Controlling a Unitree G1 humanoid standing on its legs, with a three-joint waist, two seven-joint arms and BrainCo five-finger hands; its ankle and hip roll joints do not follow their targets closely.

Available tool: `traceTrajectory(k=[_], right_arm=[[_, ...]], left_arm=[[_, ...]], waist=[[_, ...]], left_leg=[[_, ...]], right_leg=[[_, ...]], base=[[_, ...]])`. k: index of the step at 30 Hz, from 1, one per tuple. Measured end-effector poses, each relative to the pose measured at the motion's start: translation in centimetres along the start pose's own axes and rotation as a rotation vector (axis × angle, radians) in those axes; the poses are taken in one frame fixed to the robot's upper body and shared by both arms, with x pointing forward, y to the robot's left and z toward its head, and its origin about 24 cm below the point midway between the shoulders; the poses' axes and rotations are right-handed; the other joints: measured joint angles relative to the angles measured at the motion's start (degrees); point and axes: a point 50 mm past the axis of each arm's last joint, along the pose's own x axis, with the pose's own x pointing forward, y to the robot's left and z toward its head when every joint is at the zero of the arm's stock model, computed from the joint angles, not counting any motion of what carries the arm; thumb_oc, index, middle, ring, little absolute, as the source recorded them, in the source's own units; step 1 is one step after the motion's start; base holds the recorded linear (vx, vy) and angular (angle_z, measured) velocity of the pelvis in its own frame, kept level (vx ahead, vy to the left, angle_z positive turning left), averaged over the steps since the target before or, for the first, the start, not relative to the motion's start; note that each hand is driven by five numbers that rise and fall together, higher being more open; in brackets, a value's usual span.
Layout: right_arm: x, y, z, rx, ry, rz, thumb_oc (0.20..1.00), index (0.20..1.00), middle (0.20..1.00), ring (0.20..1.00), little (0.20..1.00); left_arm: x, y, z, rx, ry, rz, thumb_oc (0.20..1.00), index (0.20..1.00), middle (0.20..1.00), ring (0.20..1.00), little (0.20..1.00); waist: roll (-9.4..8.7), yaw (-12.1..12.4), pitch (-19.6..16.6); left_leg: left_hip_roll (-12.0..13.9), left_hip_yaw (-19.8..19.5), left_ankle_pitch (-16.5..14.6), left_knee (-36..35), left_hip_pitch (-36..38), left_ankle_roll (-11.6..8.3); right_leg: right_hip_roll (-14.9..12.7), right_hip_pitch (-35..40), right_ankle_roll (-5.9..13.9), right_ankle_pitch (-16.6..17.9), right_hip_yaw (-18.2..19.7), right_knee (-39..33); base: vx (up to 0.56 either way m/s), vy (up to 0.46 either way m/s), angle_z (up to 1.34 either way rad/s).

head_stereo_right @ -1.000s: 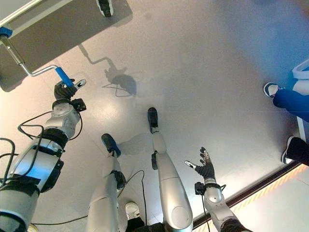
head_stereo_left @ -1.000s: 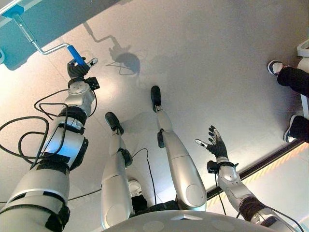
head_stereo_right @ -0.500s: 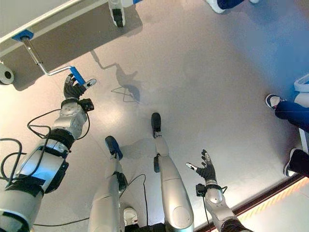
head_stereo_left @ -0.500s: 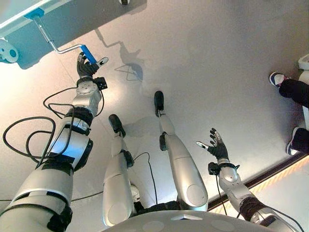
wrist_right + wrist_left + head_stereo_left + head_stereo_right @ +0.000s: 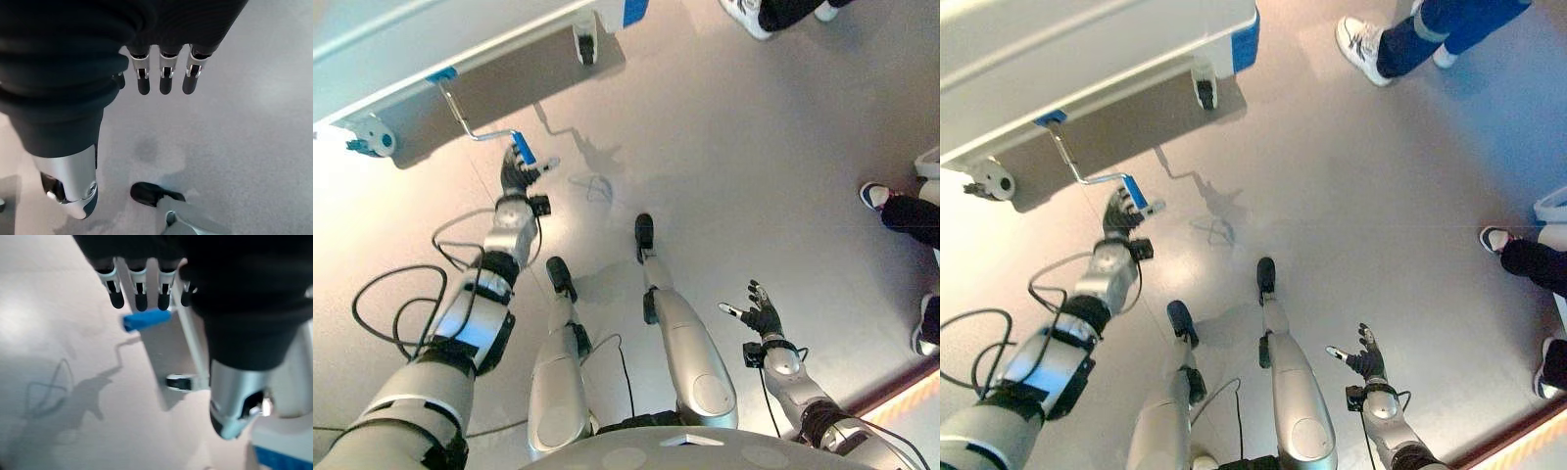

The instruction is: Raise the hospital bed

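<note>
Grey floor (image 5: 1351, 196); crank handle (image 5: 1136, 194) at left hand (image 5: 1119, 217)

From my remote seat this reads as a hospital-type room or a care training lab w/ a mock ward setup. I see a white hospital bed (image 5: 1087, 49) w/ a blue corner bumper (image 5: 1246, 41), rolling on castor wheels (image 5: 1203, 90), and a metal crank (image 5: 1087, 162) w/ a blue grip (image 5: 1135, 192) sticking out from its underside. The floor (image 5: 1361, 215) is smooth, pale grey, seamless sheet type (clinic-style). People stand around the edges: white trainers and black trousers (image 5: 1410, 29) near the bed, dark trousers (image 5: 1538, 264) off to the side.
</note>
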Motion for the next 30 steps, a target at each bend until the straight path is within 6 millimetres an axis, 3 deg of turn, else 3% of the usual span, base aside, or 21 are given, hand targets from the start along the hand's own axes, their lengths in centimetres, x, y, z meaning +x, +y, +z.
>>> traceTrajectory(k=[1, 2, 4, 7, 10, 12, 17, 20, 30], right_arm=[[0.0, -0.1, -0.7, -0.02, 0.043, -0.009, 1.0, 1.0, 1.0, 1.0, 1.0], [0.0, -0.2, -1.1, -0.027, 0.06, -0.012, 1.0, 1.0, 1.0, 1.0, 1.0], [-0.2, -0.1, -2.0, -0.058, 0.116, -0.01, 1.0, 1.0, 1.0, 1.0, 1.0], [-0.7, 0.1, -3.6, -0.086, 0.202, -0.005, 1.0, 1.0, 1.0, 1.0, 1.0], [-1.3, 0.6, -4.8, -0.109, 0.265, 0.014, 1.0, 1.0, 1.0, 1.0, 1.0], [-1.9, 0.9, -5.8, -0.132, 0.312, 0.026, 1.0, 1.0, 1.0, 1.0, 1.0], [-3.3, 1.0, -7.8, -0.198, 0.393, 0.069, 1.0, 1.0, 1.0, 1.0, 1.0], [-4.1, 0.9, -9.0, -0.245, 0.445, 0.092, 1.0, 1.0, 1.0, 1.0, 1.0], [-4.9, 0.9, -10.0, -0.337, 0.488, 0.165, 1.0, 1.0, 1.0, 1.0, 1.0]], left_arm=[[-1.3, -0.7, -2.9, 0.025, 0.067, -0.03, 1.0, 1.0, 1.0, 1.0, 1.0], [-1.7, -1.0, -3.8, 0.037, 0.09, -0.043, 1.0, 1.0, 1.0, 1.0, 1.0], [-3.8, -1.6, -7.6, 0.096, 0.187, -0.085, 1.0, 1.0, 1.0, 1.0, 1.0], [-8.3, -1.8, -14.1, 0.207, 0.376, -0.148, 1.0, 1.0, 1.0, 1.0, 1.0], [-12.0, -0.5, -18.3, 0.277, 0.543, -0.158, 1.0, 1.0, 1.0, 1.0, 1.0], [-13.7, 0.1, -19.9, 0.343, 0.607, -0.183, 1.0, 1.0, 1.0, 1.0, 1.0], [-15.7, 0.4, -21.3, 0.47, 0.634, -0.264, 1.0, 1.0, 1.0, 1.0, 1.0], [-16.2, -0.3, -21.6, 0.546, 0.619, -0.357, 1.0, 1.0, 1.0, 1.0, 1.0], [-17.2, 0.5, -22.3, 0.591, 0.644, -0.408, 1.0, 1.0, 1.0, 1.0, 1.0]], waist=[[1.01, 0.45, -1.39], [1.28, 0.4, -1.6], [2.4, 1.87, -3.13], [3.66, 3.04, -6.05], [3.89, 3.8, -8.86], [3.97, 4.27, -10.33], [4.43, 6.46, -14.37], [4.94, 6.48, -16.5], [6.55, 7.16, -22.19]], left_leg=[[0.02, -0.35, -0.28, -0.02, 1.17, 0.11], [0.03, -0.36, -0.44, -0.03, 1.76, 0.1], [0.03, -0.95, -0.96, -0.05, 3.55, 0.26], [-0.12, -1.39, -1.95, -0.03, 6.62, 0.48], [-0.12, -2.04, -2.39, -0.03, 7.98, 0.65], [-0.18, -2.97, -2.57, -0.03, 9.03, 0.78], [-0.08, -4.94, -2.91, -0.06, 10.78, 1.1], [-0.14, -6.33, -3.01, -0.04, 11.86, 1.19], [0.19, -8.57, -3.92, -0.06, 16.66, 1.15]], right_leg=[[-0.07, 1.42, -0.13, -0.44, -0.59, 0.0], [-0.06, 2.06, -0.07, -0.59, -0.68, -0.01], [-0.2, 4.11, 0.15, -1.35, -1.04, 0.0], [-0.39, 7.34, 0.56, -2.18, -1.41, -0.02], [-0.65, 9.18, 0.82, -2.79, -2.16, -0.02], [-0.84, 10.71, 0.96, -3.28, -2.79, -0.02], [-1.4, 13.86, 1.44, -4.45, -4.94, -0.02], [-1.61, 15.86, 1.76, -5.04, -6.39, -0.03], [-1.72, 22.47, 1.98, -7.03, -9.29, -0.1]], base=[[0.08, 0.073, 0.11], [0.07, 0.076, 0.14], [0.08, 0.065, 0.08], [0.08, 0.042, 0.06], [0.08, 0.003, 0.1], [0.07, -0.009, 0.2], [0.06, -0.037, 0.23], [0.06, -0.009, 0.28], [0.07, -0.003, 0.14]])
